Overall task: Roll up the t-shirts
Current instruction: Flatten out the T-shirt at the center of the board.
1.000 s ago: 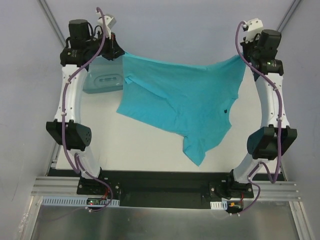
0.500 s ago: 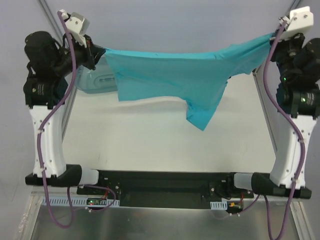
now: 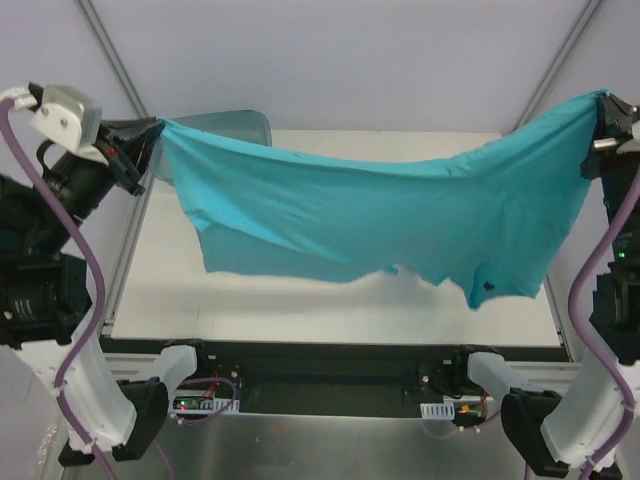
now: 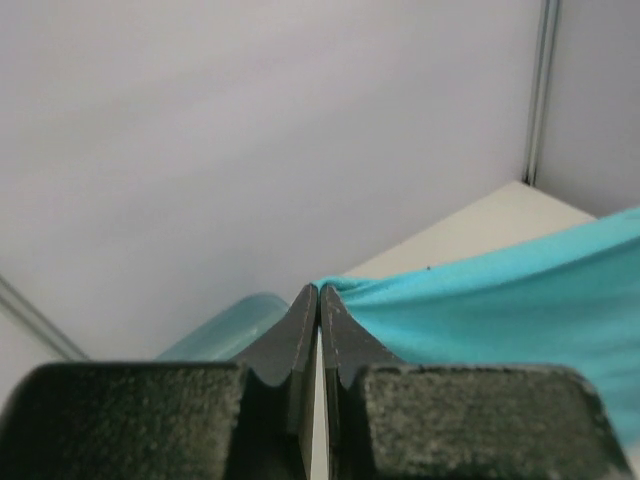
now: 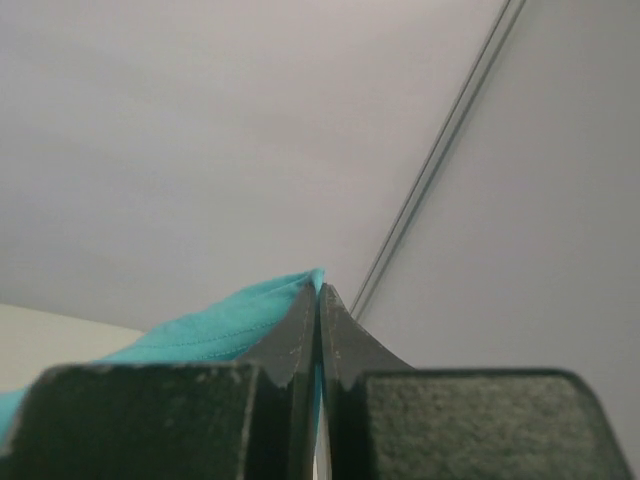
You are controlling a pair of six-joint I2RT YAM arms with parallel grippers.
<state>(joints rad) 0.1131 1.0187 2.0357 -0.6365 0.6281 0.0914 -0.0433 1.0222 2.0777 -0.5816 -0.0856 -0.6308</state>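
The turquoise t-shirt point(image 3: 380, 225) hangs in the air above the white desk point(image 3: 300, 310), stretched wide between the two arms. Its top edge sags a little in the middle and its lower edge falls in uneven folds. The left hand point(image 3: 152, 130) is closed tight on the top left corner of the cloth, near a translucent blue-green bin point(image 3: 235, 122), and the right hand point(image 3: 603, 100) is closed the same way on the top right corner, the thin fabric pinched between its fingers point(image 5: 300, 330).
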